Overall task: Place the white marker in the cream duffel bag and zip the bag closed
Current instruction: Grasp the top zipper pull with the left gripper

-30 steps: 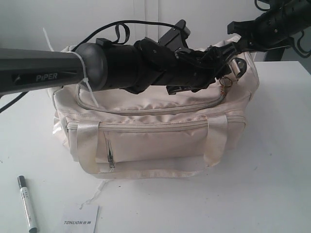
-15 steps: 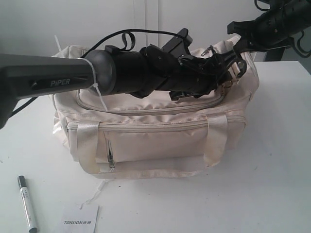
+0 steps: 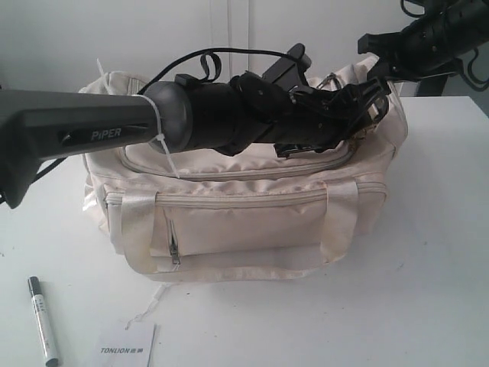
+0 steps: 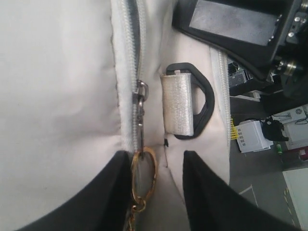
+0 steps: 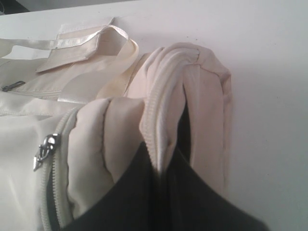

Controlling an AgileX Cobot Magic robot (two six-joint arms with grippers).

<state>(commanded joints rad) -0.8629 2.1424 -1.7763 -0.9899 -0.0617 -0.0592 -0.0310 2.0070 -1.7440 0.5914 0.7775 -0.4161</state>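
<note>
We judge the step in hand to be opening the bag, with the marker's turn not yet come. The slim white marker with the dark grey cap (image 3: 43, 319) lies on the white tabletop (image 3: 428, 267) near its front left corner, beside a white printed card (image 3: 126, 348) and well apart from both arms. The large cream fabric duffel bag (image 3: 244, 222) sits mid-table, and its curved top zipper is parted beside the slider.

The left gripper (image 4: 158, 156) reaches across to the bag's right end. Its black fingers (image 4: 96, 202) are spread, and the gold ring pull (image 4: 144, 166) lies between them, close against one finger but not pinched. A black plastic end ring (image 4: 207, 96) sits just beyond.

The right gripper (image 5: 161, 163) has its fingers pressed together on a fold of the bag's end fabric, which we take as bracing it.

Next, we think the left fingers must close squarely on that small ring, then draw it along the curve while the right hold resists. The ring is thin and could slip free.
</note>
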